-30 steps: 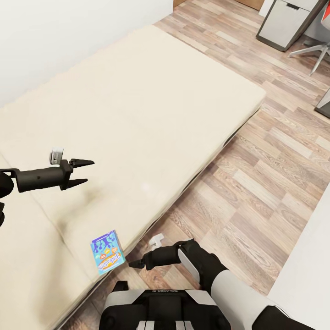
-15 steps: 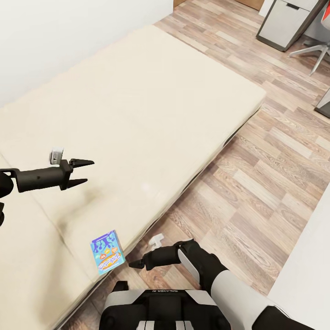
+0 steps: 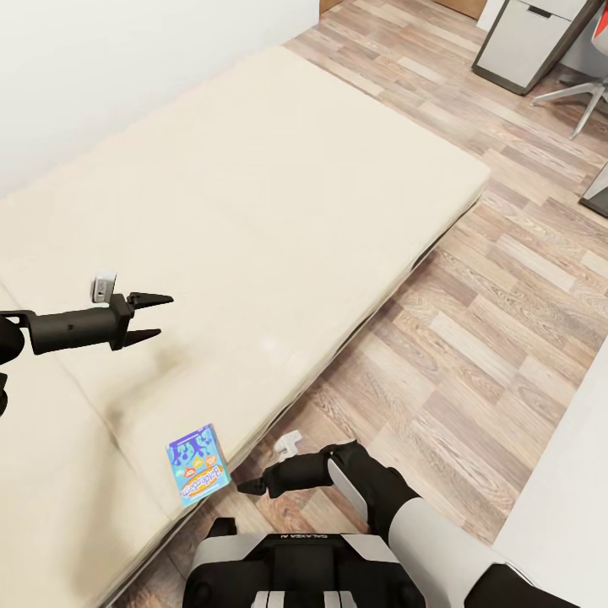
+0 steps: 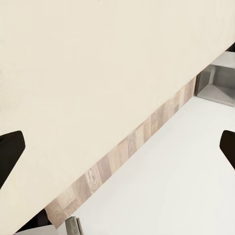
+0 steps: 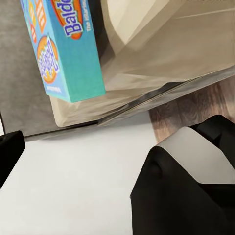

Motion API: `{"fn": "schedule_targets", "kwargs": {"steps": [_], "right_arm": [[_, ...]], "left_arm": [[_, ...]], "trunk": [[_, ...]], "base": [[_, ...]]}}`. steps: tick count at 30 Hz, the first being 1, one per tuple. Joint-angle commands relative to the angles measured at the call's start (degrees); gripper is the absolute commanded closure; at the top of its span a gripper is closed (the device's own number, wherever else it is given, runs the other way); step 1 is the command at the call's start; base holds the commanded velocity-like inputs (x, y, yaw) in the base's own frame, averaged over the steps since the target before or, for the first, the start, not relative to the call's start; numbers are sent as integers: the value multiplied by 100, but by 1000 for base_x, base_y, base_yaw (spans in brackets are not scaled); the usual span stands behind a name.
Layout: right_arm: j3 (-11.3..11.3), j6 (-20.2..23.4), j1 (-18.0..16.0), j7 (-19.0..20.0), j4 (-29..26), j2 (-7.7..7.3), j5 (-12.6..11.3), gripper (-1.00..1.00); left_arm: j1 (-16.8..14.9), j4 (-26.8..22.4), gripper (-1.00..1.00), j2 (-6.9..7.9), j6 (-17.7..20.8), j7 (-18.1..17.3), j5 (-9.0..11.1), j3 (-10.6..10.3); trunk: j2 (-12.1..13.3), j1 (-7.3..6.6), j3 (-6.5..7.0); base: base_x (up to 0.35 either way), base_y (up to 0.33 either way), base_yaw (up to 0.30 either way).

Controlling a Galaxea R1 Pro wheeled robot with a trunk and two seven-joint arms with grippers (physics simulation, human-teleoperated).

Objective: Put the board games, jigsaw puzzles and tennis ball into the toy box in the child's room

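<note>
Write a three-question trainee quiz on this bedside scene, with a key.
1. True or false: the blue board game lies near the edge of the bed.
2. Which gripper is nearer the game box: A) left gripper, B) right gripper?
3. Fill in: the left gripper hovers over the bed with its jaws ____.

Key
1. True.
2. B; its tip sits just off the box's corner, over the wood floor.
3. Open, holding nothing.

Blue board game [image 5: 63,46] on the cream bed [image 5: 161,39] edge, wood floor [image 5: 196,105] beside
</note>
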Motion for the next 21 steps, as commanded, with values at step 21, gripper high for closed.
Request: {"fn": "schedule_targets", "kwargs": {"steps": [21], "right_arm": [[6,38,-4,-11,0,0,-46,-100]], "left_arm": [[-2,-3,-100,1,11,60,56,5]], "trunk": [[-2,0,-2]], "base": [[0,0,0]]}}
